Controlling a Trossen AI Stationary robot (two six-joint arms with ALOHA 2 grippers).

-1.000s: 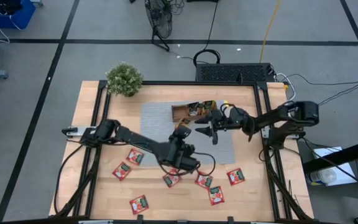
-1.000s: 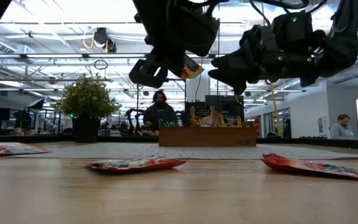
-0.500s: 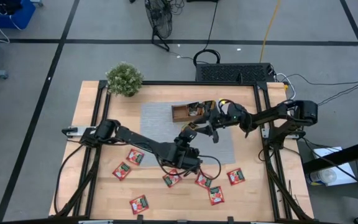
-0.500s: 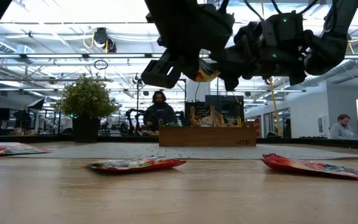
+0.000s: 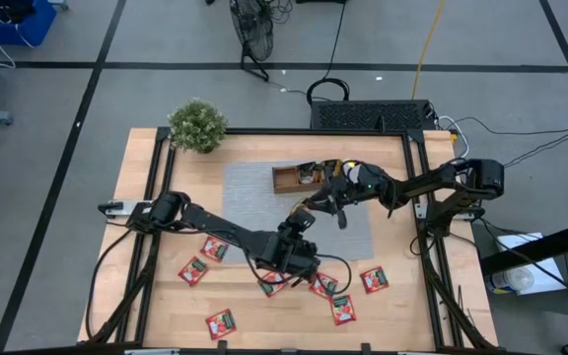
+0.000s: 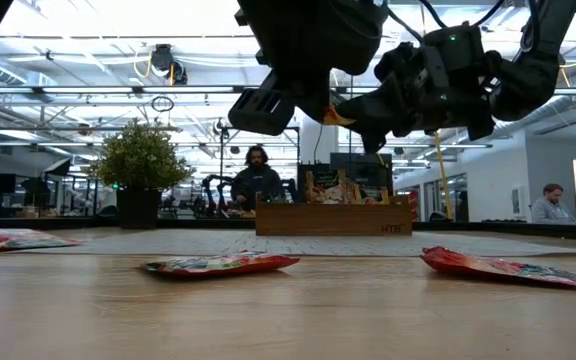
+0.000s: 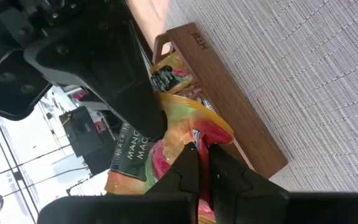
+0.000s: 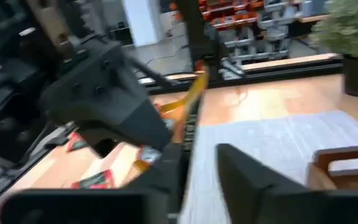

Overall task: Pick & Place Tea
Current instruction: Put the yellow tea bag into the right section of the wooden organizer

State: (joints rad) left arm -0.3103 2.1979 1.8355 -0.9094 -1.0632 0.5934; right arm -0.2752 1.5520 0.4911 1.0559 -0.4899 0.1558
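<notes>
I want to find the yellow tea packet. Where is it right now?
The orange-yellow tea packet is up in the air over the grey mat, held between the left gripper and the right gripper, just in front of the wooden tray.

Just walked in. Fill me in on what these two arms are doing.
The left gripper is shut on an orange-yellow tea packet, held up over the grey mat. The right gripper has reached in beside that packet with its fingers apart, which looks like a handover. The wooden tray behind them already holds some packets, and several red packets lie on the table.
</notes>
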